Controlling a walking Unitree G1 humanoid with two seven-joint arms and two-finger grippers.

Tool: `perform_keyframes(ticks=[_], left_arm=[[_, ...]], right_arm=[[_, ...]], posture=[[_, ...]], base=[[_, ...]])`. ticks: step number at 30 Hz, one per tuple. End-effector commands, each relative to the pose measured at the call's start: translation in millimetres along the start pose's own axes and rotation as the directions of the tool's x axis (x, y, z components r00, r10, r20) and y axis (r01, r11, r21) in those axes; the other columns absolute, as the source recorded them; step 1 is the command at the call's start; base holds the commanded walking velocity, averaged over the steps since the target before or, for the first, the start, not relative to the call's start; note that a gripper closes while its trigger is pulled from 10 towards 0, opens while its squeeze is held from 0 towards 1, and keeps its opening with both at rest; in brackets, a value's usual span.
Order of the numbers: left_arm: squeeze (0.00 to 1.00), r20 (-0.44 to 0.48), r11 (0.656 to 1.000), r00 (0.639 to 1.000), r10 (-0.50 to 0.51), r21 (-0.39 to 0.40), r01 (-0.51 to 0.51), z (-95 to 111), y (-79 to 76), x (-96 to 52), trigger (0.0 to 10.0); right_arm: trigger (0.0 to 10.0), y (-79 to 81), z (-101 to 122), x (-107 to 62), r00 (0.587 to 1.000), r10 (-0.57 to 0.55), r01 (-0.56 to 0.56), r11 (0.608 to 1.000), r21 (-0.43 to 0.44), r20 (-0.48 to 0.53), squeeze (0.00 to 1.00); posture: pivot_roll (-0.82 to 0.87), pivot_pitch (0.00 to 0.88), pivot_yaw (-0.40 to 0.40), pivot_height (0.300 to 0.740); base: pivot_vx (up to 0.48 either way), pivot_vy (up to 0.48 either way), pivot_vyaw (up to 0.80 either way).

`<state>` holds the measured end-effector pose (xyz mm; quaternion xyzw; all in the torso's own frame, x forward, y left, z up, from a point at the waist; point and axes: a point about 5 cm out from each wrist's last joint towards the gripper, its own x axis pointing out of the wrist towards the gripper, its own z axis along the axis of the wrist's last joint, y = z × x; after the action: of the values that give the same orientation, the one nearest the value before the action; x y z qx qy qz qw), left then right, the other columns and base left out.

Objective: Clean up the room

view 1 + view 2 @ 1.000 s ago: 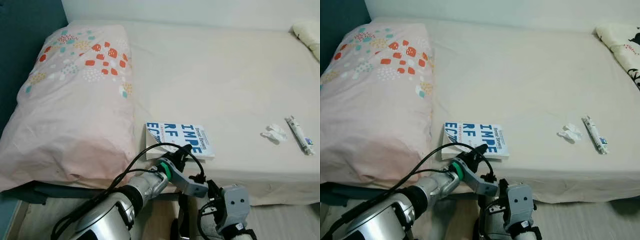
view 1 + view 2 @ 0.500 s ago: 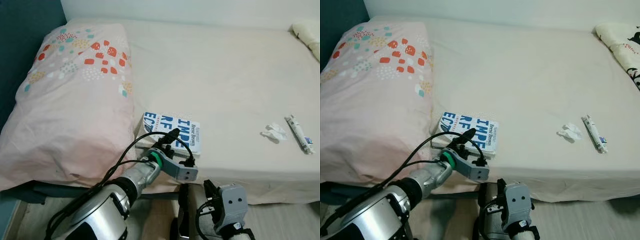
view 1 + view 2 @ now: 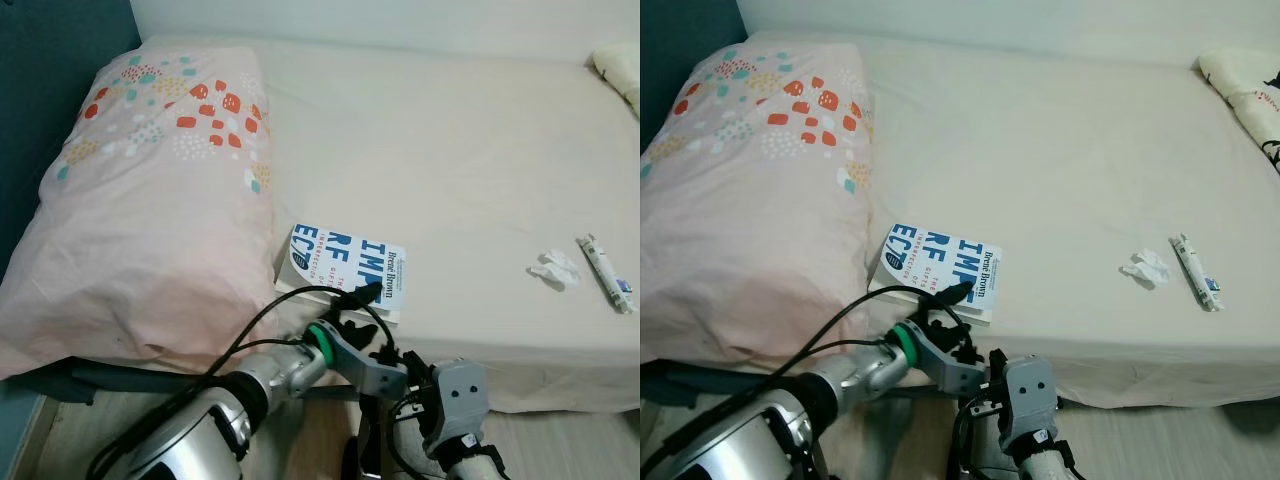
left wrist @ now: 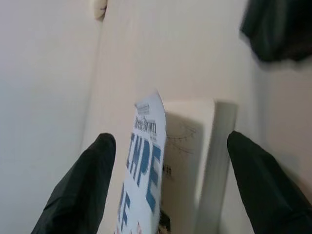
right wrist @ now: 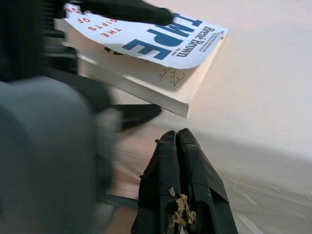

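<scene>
Partly under left tool (image 3: 362,300): book (image 3: 340,262)

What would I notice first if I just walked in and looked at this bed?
Probably the big pink pillow with orange and teal spots, lying at the left end of the bed. Next comes the white book with big blue letters near the bed's front edge, with the left gripper open around its near end. Off to the right lie a crumpled tissue and a small tube.
</scene>
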<state>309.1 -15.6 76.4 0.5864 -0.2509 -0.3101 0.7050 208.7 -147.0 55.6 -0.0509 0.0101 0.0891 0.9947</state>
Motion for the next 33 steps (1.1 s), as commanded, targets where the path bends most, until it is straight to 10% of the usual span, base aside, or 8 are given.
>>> perform_keyframes(ticks=[1, 12, 27, 31, 33], left_arm=[[0.0, -0.026, 1.0, 1.0, 0.004, 0.009, -0.003, 4, 2.1, 6.2, 10.0], [0.0, -0.033, 0.998, 0.997, 0.067, 0.001, -0.067, 17, 29.1, 28.5, 10.0], [0.0, 0.051, 1.0, 0.999, 0.001, -0.002, 0.0, 28, 23.5, 28.9, 10.0], [0.0, 0.144, 0.989, 0.987, -0.066, -0.123, 0.085, 16, 14.4, 8.9, 10.0], [0.0, 0.194, 0.927, 0.981, -0.025, -0.362, 0.096, 11, 21.3, -4.6, 10.0]], right_arm=[[10.0, -2.5, -8, -3.8, 0.999, -0.004, 0.004, 1.0, 0.004, -0.043, 0.0], [10.0, -1.2, -8, -4.6, 0.999, -0.012, 0.012, 1.0, 0.004, -0.042, 0.0], [10.0, -2.3, -9, -6.2, 0.999, -0.022, 0.022, 1.0, 0.003, -0.045, 0.0], [10.0, -0.6, -10, -7.0, 0.999, -0.026, 0.027, 1.0, 0.009, -0.047, 0.0], [10.0, 1.3, -9, -5.3, 0.999, -0.028, 0.029, 0.999, 0.017, -0.041, 0.0]], posture=[[-0.07, 0.14, -0.017, 0.53], [-0.09, 0.144, -0.004, 0.53], [-0.11, 0.148, 0.001, 0.53], [-0.08, 0.157, 0.009, 0.53], [-0.07, 0.158, 0.013, 0.53]], base=[[0.0, 0.0, 0.0], [0.0, 0.0, 0.0], [0.0, 0.0, 0.0], [0.0, 0.0, 0.0], [0.0, 0.0, 0.0]])
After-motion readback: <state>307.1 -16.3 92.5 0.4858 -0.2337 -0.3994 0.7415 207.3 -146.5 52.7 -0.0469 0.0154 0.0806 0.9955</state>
